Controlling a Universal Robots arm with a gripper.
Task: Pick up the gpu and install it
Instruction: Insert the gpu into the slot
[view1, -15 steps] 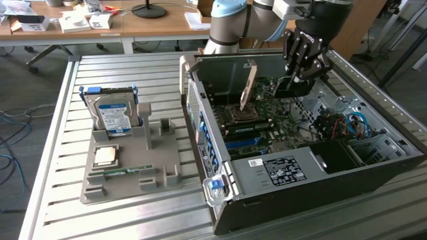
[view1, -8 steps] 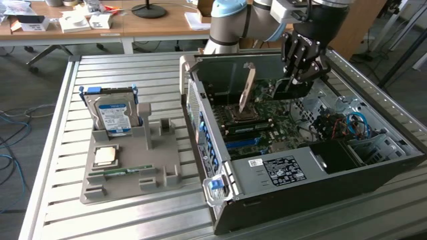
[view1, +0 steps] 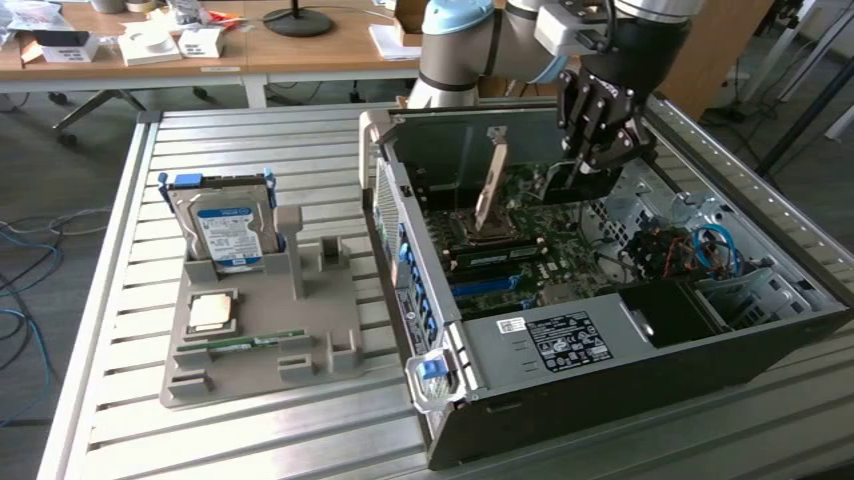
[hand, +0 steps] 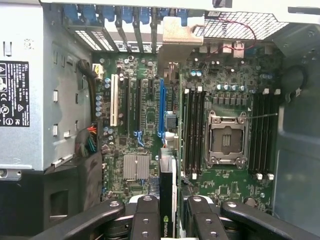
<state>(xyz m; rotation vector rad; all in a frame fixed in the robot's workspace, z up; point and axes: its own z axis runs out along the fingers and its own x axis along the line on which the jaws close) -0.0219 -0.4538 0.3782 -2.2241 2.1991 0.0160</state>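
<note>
**Card gripped over the motherboard**

The end effector (hand: 169, 224) grips the gpu (hand: 167, 192) edge-on between its fingers, inside the open computer case (view1: 561, 420). The card hangs over the motherboard (hand: 145, 115), close to the blue slot (hand: 161, 107).

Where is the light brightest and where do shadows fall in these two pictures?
Exterior view: even room light whitens the slatted table, while the computer case's near outer wall sits dark. Wrist view: the perforated metal panel glares almost white, the motherboard is evenly lit, the gpu in the jaws looks black.
</note>
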